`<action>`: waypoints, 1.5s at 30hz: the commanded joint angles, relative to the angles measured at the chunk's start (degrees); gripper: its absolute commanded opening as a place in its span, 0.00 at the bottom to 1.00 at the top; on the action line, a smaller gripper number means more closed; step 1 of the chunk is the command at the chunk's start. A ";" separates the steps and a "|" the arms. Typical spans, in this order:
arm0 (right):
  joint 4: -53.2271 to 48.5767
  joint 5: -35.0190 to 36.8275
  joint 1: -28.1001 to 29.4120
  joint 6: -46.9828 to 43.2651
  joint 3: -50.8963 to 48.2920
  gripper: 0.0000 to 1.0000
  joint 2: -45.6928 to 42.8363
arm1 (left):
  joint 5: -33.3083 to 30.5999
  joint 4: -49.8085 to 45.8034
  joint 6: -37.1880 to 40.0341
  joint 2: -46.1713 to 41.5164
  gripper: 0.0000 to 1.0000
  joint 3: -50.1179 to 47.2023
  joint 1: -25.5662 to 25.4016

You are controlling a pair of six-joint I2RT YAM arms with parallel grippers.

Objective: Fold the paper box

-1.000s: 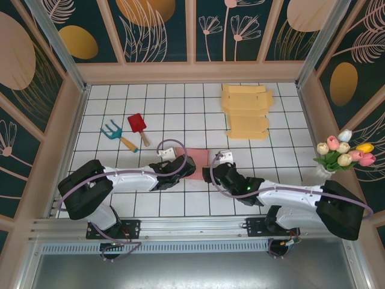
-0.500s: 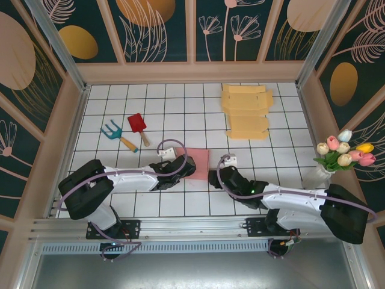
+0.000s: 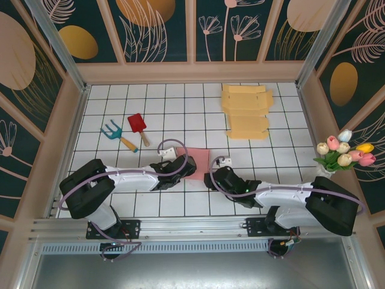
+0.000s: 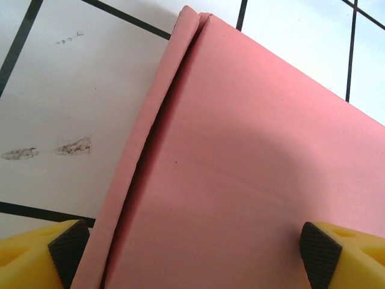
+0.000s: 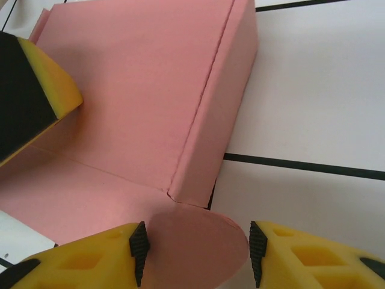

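The pink paper box (image 3: pixel 200 159) lies on the white tiled table (image 3: pixel 180 108), near its front edge, between the two arms. The left gripper (image 4: pixel 194 247) hangs low over the box with its jaws wide apart. One black pad is just at the folded side strip (image 4: pixel 138 168), the other is over the flat pink panel, and they hold nothing. The right gripper (image 5: pixel 198 250) is at the near right corner of the box, its jaws about half apart. A rounded pink flap (image 5: pixel 198 235) fills the gap between its pads, but I cannot tell whether the pads press on the flap's edges or only stand beside them. Well apart, at the back right, lie flat yellow box sheets (image 3: pixel 245 111). At the left are a red shovel (image 3: pixel 137 124) and a blue rake (image 3: pixel 112 130).
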 commanded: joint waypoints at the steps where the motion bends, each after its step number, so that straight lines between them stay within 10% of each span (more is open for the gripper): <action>1: 2.21 -2.43 0.52 1.30 0.86 0.52 1.80 | 1.78 -1.28 0.99 2.25 0.91 0.54 -0.23; 22: -14.98 10.32 5.44 3.64 6.52 0.65 -3.97 | 1.13 -2.06 1.32 0.49 0.91 -0.23 -0.25; 45: -3.37 2.25 5.39 1.29 7.15 0.53 4.74 | 1.47 -2.06 1.69 0.67 0.91 -0.21 -0.26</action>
